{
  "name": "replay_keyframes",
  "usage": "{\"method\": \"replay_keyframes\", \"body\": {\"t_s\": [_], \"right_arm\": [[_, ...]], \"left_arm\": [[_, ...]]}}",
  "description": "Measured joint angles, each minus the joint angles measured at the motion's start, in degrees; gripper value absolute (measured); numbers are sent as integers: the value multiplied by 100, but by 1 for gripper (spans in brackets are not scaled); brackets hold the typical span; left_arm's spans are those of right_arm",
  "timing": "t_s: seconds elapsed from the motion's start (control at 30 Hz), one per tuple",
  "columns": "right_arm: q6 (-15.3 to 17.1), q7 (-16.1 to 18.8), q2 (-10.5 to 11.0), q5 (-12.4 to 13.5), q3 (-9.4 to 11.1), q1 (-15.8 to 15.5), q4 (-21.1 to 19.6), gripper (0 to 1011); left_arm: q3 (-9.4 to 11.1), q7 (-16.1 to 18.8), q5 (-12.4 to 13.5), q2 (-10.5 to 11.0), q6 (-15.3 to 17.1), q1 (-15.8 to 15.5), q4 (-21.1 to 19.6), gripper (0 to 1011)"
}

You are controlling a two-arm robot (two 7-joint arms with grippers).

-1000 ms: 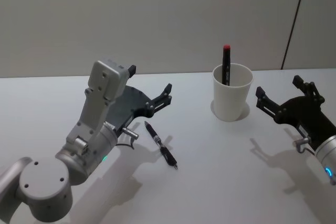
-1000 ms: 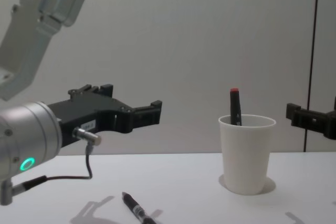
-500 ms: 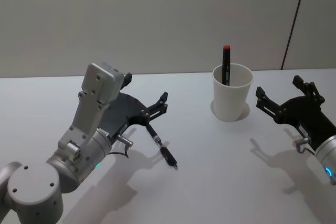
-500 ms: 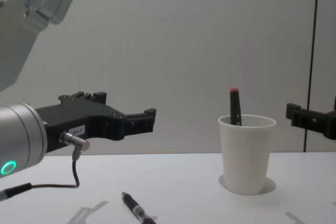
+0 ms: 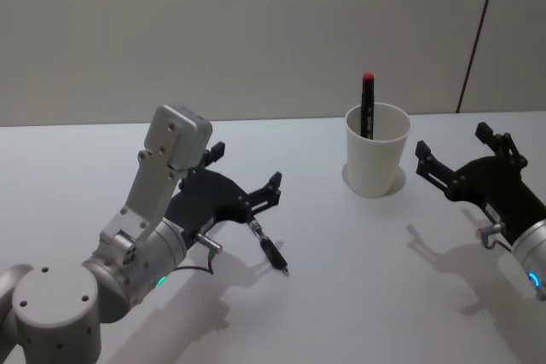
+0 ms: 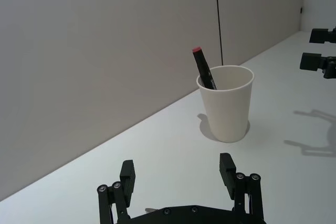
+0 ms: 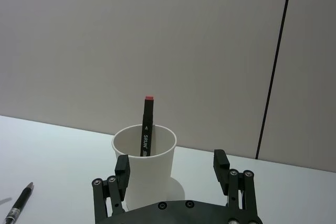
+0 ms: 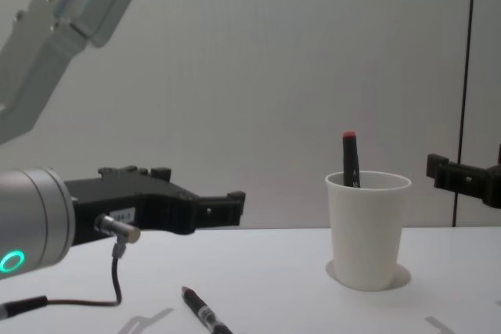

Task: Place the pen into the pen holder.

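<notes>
Left gripper (image 5: 246, 168) spread wide, low over the slim black pen (image 5: 270, 249), well left of the white paper cup pen holder (image 5: 377, 162).
Pen lies flat on the white table (image 5: 358, 296). Red-capped black marker (image 5: 367, 104) stands inside the cup. Right gripper (image 5: 452, 142) (also spread) hangs right of it.

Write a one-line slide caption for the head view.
Left gripper, jaws open, hovers by the pen lying on the table; pen holder holds a red-tipped marker; right gripper open beside it.
</notes>
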Motion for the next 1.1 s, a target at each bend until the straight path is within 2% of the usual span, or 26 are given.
{"method": "replay_keyframes", "body": {"t_s": [0.63,1.1], "right_arm": [[0,0,0,0,0,0,0,1002],[0,0,0,0,0,0,0,1001]], "left_arm": [[92,-111,-231,-227,925,-28,-28,1001],[153,210,-336,-526,1431,-121,167,1001]]}}
